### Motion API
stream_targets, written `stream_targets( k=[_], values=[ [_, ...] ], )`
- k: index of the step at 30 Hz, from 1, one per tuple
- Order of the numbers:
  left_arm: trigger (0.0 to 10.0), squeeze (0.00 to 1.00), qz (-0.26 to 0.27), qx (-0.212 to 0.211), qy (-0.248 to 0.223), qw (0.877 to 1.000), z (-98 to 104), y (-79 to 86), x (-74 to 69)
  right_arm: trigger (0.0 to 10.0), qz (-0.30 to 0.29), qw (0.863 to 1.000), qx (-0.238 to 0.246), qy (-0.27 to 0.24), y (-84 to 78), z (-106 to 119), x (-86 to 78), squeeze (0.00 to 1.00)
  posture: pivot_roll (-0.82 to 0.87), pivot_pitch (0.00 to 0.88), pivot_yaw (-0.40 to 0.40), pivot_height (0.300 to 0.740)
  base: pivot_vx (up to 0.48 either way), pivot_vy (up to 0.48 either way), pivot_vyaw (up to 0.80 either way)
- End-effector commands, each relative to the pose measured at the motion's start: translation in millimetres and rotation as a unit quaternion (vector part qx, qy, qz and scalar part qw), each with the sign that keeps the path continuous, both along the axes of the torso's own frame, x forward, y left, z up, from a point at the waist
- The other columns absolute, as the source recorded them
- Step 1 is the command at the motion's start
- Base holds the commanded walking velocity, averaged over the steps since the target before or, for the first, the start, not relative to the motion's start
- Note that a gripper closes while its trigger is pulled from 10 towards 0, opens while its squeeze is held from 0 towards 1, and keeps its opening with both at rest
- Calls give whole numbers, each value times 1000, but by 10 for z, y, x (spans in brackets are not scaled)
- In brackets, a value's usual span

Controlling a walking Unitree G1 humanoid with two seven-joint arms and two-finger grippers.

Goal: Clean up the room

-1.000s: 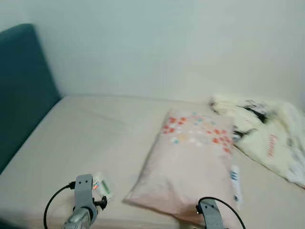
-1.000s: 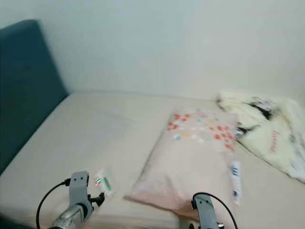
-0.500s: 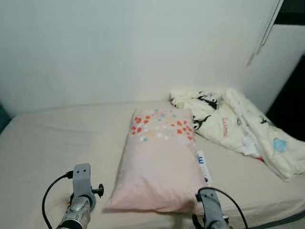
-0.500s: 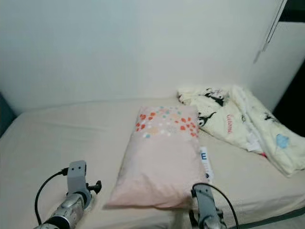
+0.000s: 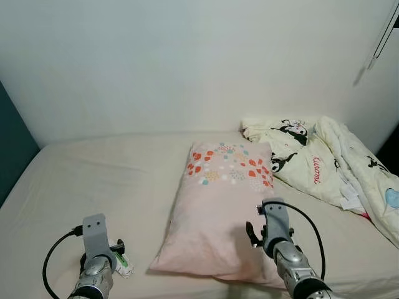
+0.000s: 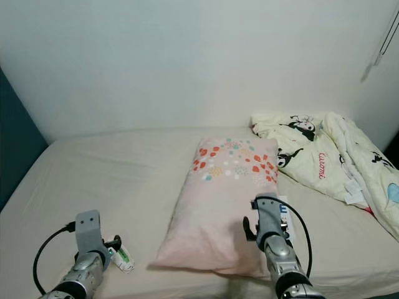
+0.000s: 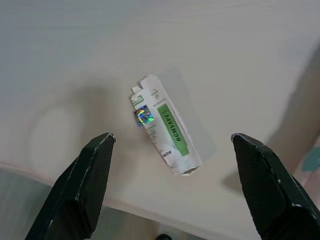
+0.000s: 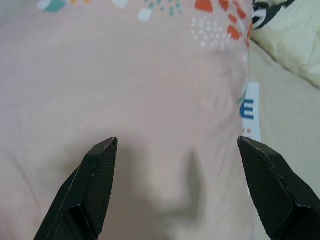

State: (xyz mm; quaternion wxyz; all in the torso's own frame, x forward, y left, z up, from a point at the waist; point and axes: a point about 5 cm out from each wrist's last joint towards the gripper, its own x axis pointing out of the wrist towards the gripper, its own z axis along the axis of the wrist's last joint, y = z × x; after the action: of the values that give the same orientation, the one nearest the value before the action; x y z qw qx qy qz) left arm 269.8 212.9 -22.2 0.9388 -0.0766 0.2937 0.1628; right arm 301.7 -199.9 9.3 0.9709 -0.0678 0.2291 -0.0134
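A pink pillow (image 5: pixel 218 212) with coloured dots lies lengthwise on the beige bed (image 5: pixel 112 180). My right gripper (image 8: pixel 177 142) hangs open just above the pillow's near right part, and its arm (image 5: pixel 277 233) shows there in the eye views. A small white and green carton (image 7: pixel 165 131) lies flat on the sheet near the bed's front edge, left of the pillow. My left gripper (image 7: pixel 171 137) is open above the carton, fingers wide on either side of it and not touching. A white and blue tube (image 8: pixel 250 112) lies along the pillow's right edge.
A crumpled cream blanket (image 5: pixel 324 162) with cartoon prints is heaped at the bed's right side. A teal headboard (image 5: pixel 9 156) stands at the far left. A white wall runs behind the bed. A cord (image 5: pixel 377 47) hangs at the upper right.
The head camera swung right, then partly back left, so the whole scene shifted. My right arm has come up and forward over the pillow. The left arm stays low by the carton.
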Motion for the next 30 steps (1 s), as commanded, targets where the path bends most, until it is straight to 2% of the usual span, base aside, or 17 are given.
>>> stream_targets(
  k=[1,10,13,17,19,21,22,24,26,29,30],
  values=[
    [10000,0,0,-28,4,1000,-40,-57,-25,10000,-3,1000,0,-3,18,18,20,0,-48,33,-4,725,0,0,0],
    [10000,0,23,-47,-14,999,4,-52,23,10000,2,1000,4,-13,53,33,28,0,-60,39,-7,695,0,0,0],
    [10000,0,38,-58,-36,997,98,-42,126,10000,8,1000,7,-20,38,43,23,0,-72,47,-8,675,0,0,0],
    [10000,0,38,-55,-42,997,129,-46,159,10000,20,1000,10,-22,59,46,22,0,-75,50,-8,665,0,0,0],
    [10000,0,39,-48,-45,997,152,-43,181,10000,43,999,15,-25,116,50,26,0,-77,53,-8,660,0,0,0],
    [10000,0,39,-25,-42,998,176,-27,200,10000,108,993,23,-34,288,73,34,0,-81,62,-9,650,0,0,0],
    [10000,0,39,-25,-42,998,176,-27,200,10000,108,993,23,-34,288,73,34,0,-81,62,-9,650,0,0,0],
    [10000,0,42,-7,-36,998,177,-9,195,10000,163,986,24,-41,440,92,29,0,-82,65,-8,640,0,0,0],
    [10000,0,42,-7,-36,998,177,-9,195,10000,163,986,24,-41,440,92,29,0,-82,65,-8,640,0,0,0],
    [10000,0,44,4,-33,998,171,8,183,10000,263,963,26,-45,735,103,-39,0,-86,85,-3,625,0,0,0],
    [10000,0,44,4,-33,998,171,8,183,10000,263,963,26,-45,735,103,-39,0,-86,85,-3,625,0,0,0]
  ],
)
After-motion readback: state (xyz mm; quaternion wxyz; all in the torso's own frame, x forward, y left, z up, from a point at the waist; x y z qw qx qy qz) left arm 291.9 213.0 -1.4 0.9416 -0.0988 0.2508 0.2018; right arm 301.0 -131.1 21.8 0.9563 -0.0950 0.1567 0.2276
